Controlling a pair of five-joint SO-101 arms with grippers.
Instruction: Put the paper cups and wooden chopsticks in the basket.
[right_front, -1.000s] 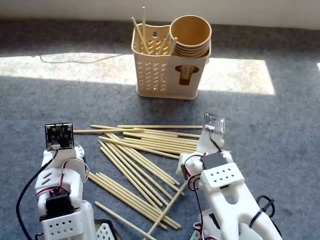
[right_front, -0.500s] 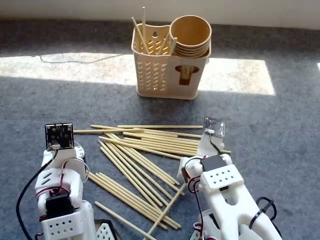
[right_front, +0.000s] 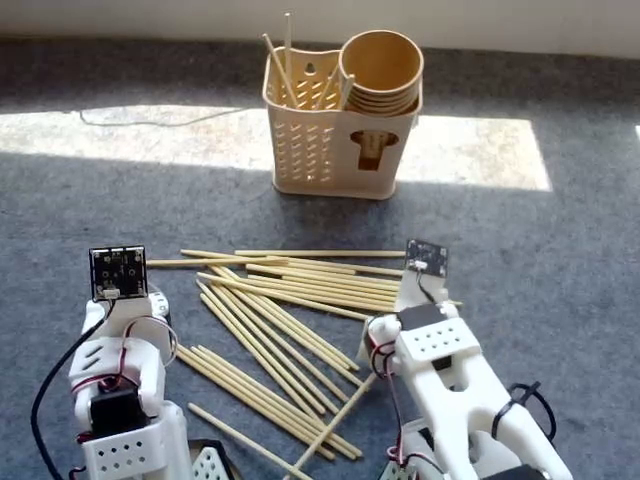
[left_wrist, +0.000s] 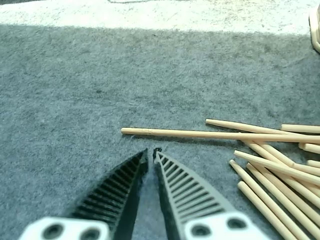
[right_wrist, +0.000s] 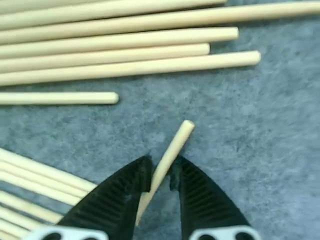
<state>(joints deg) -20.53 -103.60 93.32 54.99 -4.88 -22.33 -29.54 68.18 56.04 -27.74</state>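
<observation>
Stacked paper cups (right_front: 381, 70) upright in basket (right_front: 308, 150); wooden chopsticks (right_front: 310, 286) scattered flat

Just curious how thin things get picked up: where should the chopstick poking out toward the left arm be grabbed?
Probably near the free end of that chopstick, from straight above, with the left fingers astride its width: that end lies flat on bare carpet, clear of the pile.

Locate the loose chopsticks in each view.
High view: loose chopsticks lie on the carpet in the middle, below the basket.
Left wrist view: their ends lie ahead of the left claw, off to one side.
Right wrist view: they lie ahead of the right claw, a single chopstick between its fingers.
Shared landmark: the carpet under them.
</observation>
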